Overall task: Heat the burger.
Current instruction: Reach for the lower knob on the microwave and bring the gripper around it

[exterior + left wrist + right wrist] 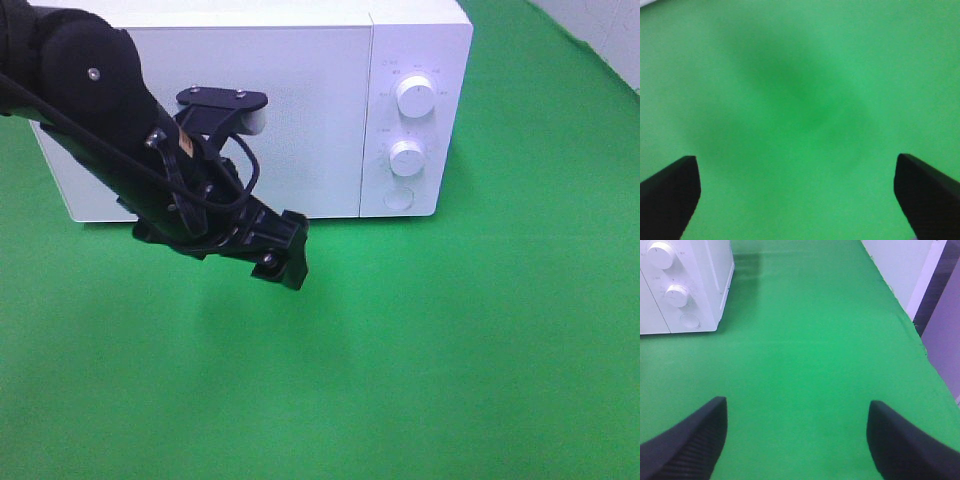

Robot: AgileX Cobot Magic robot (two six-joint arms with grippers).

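The burger is out of view in every frame. A white microwave stands at the back of the green cloth with its door shut, and its control side also shows in the right wrist view. My left gripper hangs in front of the door, low over the cloth. In the left wrist view the left gripper is open, with only bare green cloth between its black fingers. My right gripper is open too, over cloth to the right of the microwave, holding nothing. The exterior view does not show it.
The microwave's right panel carries two round knobs and a round button. The green cloth's right edge runs along a pale wall.
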